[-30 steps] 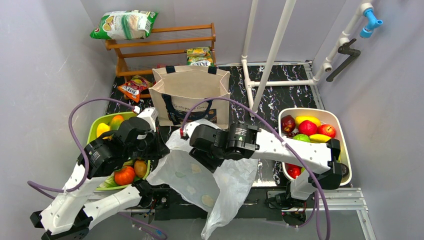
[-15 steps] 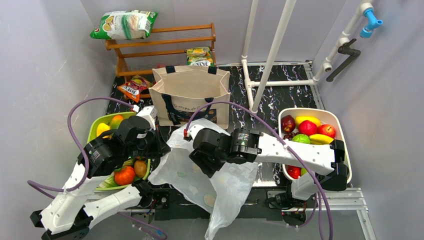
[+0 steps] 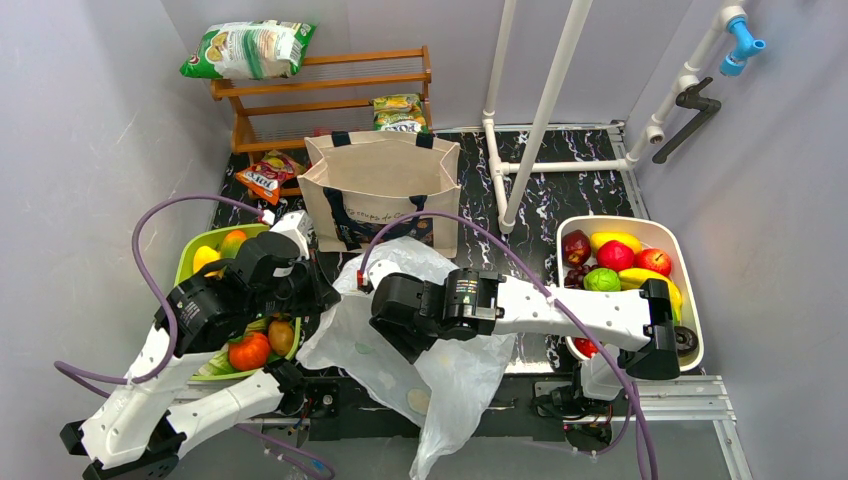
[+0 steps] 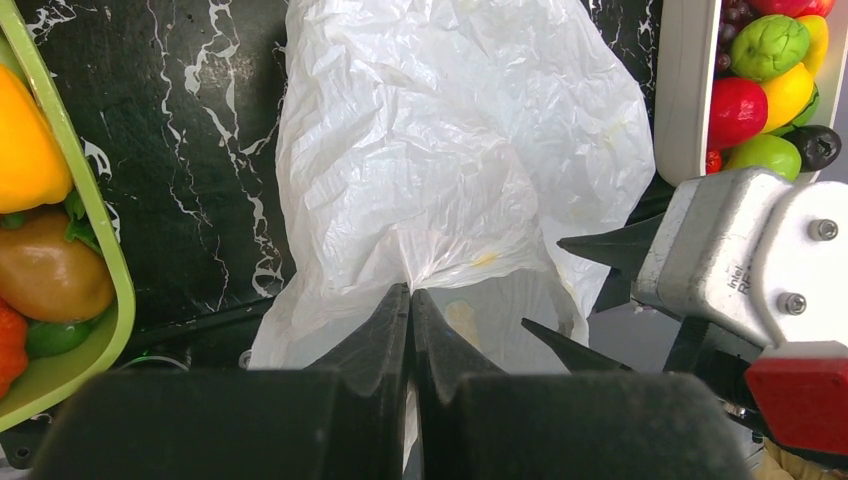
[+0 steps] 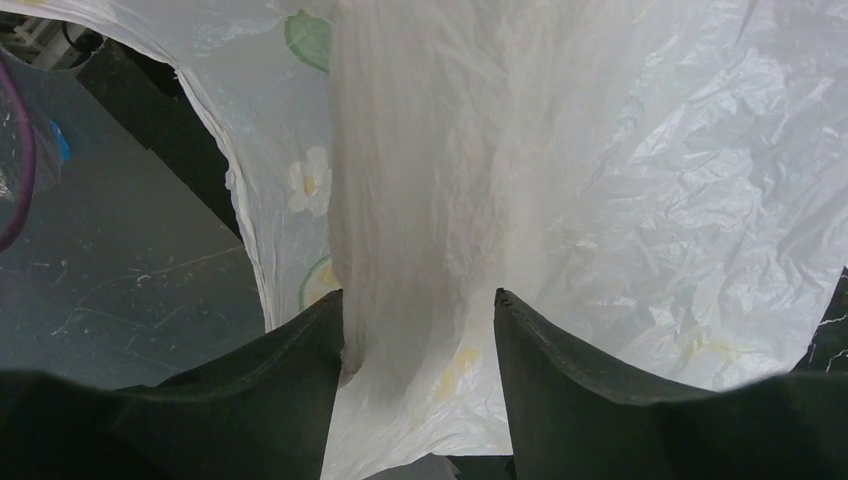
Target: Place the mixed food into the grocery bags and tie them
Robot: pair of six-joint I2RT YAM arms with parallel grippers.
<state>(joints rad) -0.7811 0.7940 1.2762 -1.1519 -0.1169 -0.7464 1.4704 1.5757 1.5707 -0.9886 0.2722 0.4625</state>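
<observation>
since a second ago the right arm swings left and nearer its base over the plastic bag (image 3: 455, 375), jaws spreading wider; the left arm stays put. the right gripper (image 5: 418, 295) now stands open, with a loose fold of film running between its fingers, unpinched. the left gripper (image 4: 410, 292) is closed tight on a gathered bit of the bag's edge. the bag lies crumpled on the dark table (image 3: 570, 195) between the two trays, part of it hanging over the near edge. the tote (image 3: 385, 175) stands upright behind it, mouth open. we judge the plastic bag near weightless, limp and slippery. it would likely collapse if let go, so we would bunch several layers at the rim or a handle loop and keep two holds apart to keep the mouth open. the tote looks stiff enough to stand alone; its navy handles are the place to take it. the fruit (image 3: 615, 255) looks firm and round, apt to roll, so we would grip across the middle. counting: two bags and two trays. the green tray (image 4: 98, 220) shows at least four pieces, the white tray (image 4: 680, 90) at least seven. by the rack (image 3: 330, 75) there is one large green packet (image 3: 248, 48) on top, two small packets (image 3: 397, 112) on the shelf and one red packet (image 3: 268, 180) below. we see no food in either bag.
</observation>
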